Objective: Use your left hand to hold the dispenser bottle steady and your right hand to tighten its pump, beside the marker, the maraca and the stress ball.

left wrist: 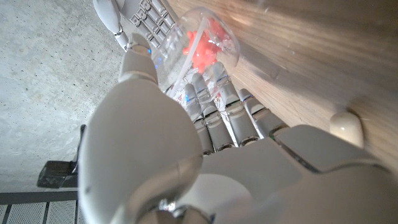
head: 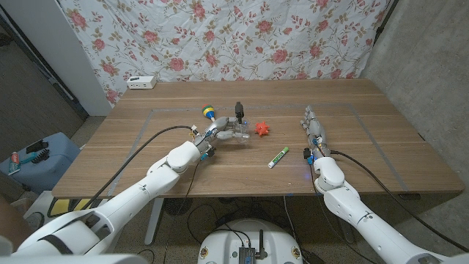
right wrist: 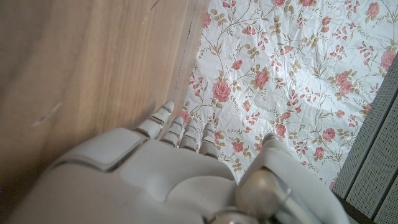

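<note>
1. Dispenser bottle (head: 236, 133): clear body, seen held upright just above the wooden table (head: 366, 158), approx. mid-table; black pump (head: 239, 110) is seen on top.
2. Left hand (head: 217, 134): wrapped round the bottle from the robot's left; bottle is grasped. In the left wrist view the fingers (left wrist: 214, 102) are seen curled against the clear wall of the bottle (left wrist: 205, 43), w/ an orange-red shape visible through it.
3. Right hand (head: 314, 126): seen on the table's right part, well apart from the bottle, fingers extended away from the robot; nothing is held. In the right wrist view the hand (right wrist: 180, 155) is seen w/ fingers straight and slightly apart, released. It is held on edge, not flat.
4. Stress ball (head: 263, 129): orange, spiky, noted just beside the bottle on the robot's right.
5. Maraca (head: 209, 113): multicoloured head, noted just behind the left hand; handle is visible.
6. Marker (head: 278, 157): white-green, lying on the table between the two hands, nearer the robot than the bottle.
7. White box (head: 142, 82): noted at the table's far left corner.
8. Floral cloth (head: 220, 37): hung behind the table.
</note>
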